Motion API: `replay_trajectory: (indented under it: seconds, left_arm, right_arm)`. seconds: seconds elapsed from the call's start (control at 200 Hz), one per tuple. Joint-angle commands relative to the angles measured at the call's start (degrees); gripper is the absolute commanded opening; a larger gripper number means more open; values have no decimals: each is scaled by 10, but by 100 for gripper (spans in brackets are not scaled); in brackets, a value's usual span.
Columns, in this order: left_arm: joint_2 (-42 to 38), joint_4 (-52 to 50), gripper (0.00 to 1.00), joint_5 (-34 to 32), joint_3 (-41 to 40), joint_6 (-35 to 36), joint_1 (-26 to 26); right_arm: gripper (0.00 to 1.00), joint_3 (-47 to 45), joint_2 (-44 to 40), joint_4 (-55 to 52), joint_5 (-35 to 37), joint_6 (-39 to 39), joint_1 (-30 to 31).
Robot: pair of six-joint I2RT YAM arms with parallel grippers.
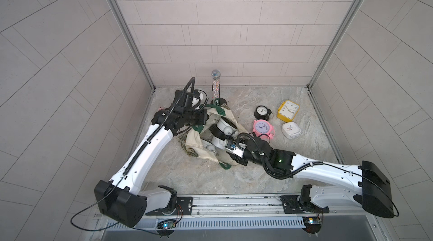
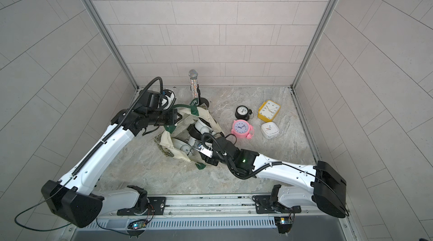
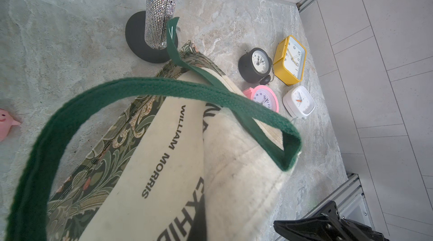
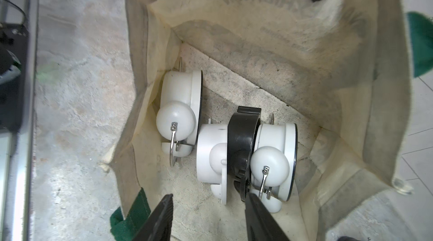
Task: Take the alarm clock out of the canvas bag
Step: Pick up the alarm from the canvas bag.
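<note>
Your left gripper (image 2: 177, 116) is clenched on the rim of the canvas bag (image 1: 203, 155), right by a green handle (image 3: 164, 85), and that side of the mouth stands raised off the table (image 1: 234, 181). The bag sits left of centre on the marble top, just in front of the glittery microphone (image 1: 216, 85) on its round stand, with its patterned green panel against the table.

Your right gripper (image 4: 208, 195) is at the bag's mouth and reaches inside. Its two black fingers (image 4: 159, 218) stand apart and pinch nothing. In the right wrist view, a middle white clock (image 4: 210, 139) lies on the bag's floor ahead of the gap between them. One finger's tip is just beside a black clock (image 4: 242, 134), which is wedged between that middle clock and a far white clock (image 4: 276, 139). Whether the finger touches it, you cannot tell. Another white clock (image 4: 181, 92) lies apart, close to the bag's side wall.

Four more clocks are outside the bag, grouped on the right half of the table: a round black clock (image 1: 262, 112), a yellow clock (image 1: 288, 110), a pink clock (image 1: 262, 129) and a square white clock (image 1: 291, 130). A small pink toy (image 3: 7, 122) lies near your left arm.
</note>
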Motion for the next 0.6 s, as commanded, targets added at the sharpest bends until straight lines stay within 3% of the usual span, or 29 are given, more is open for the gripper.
replay_trajectory:
  seconds: [0.0,0.27,0.46,0.595]
  left_arm:
    - [-26,2,0,3,23,9,6]
    - [-27,6,0,6,20,6,8]
    - [-27,13,0,8,16,2,9]
    - [-28,18,0,12,11,-2,10]
  right_arm:
    - [52,-6,24,46,52,-51,4]
    - [53,-30,84,147,116,-83,4]
    - [46,-32,140,181,181,-119,3]
    - [43,-29,153,185,174,-122,2]
